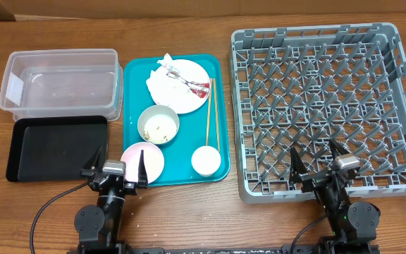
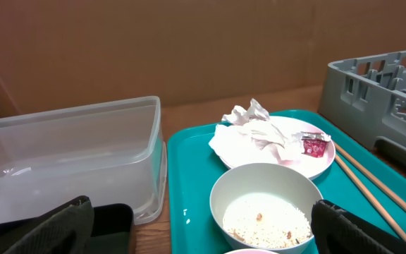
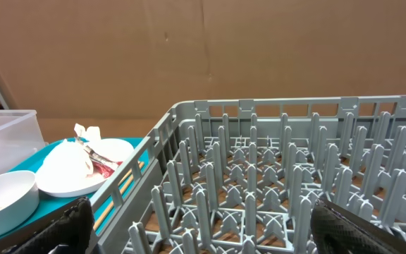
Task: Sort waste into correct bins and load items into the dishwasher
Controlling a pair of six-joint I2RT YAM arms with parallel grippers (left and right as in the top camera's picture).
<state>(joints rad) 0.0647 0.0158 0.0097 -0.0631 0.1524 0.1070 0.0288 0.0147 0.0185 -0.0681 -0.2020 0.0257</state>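
On the teal tray (image 1: pixel 183 141) a white plate (image 1: pixel 189 100) carries crumpled napkins (image 1: pixel 165 76) and a red-and-white wrapper (image 1: pixel 201 89). A white bowl (image 1: pixel 146 114) holds rice scraps (image 2: pixel 268 224). A pink bowl (image 1: pixel 152 164), a white cup (image 1: pixel 206 160) and chopsticks (image 1: pixel 212 113) also lie there. The clear tub (image 1: pixel 60 81) and black tray (image 1: pixel 56 147) sit to the left, the grey dish rack (image 1: pixel 316 32) to the right. My left gripper (image 1: pixel 118 162) stands open beside the pink bowl, holding nothing. My right gripper (image 1: pixel 314 159) stands open over the rack's near edge, also holding nothing.
A brown cardboard wall (image 2: pixel 189 49) backs the wooden table (image 1: pixel 189 28). The rack's upright pegs (image 3: pixel 273 176) fill the right wrist view. The teal tray lies close between the black tray and the rack, with narrow strips of wood on each side.
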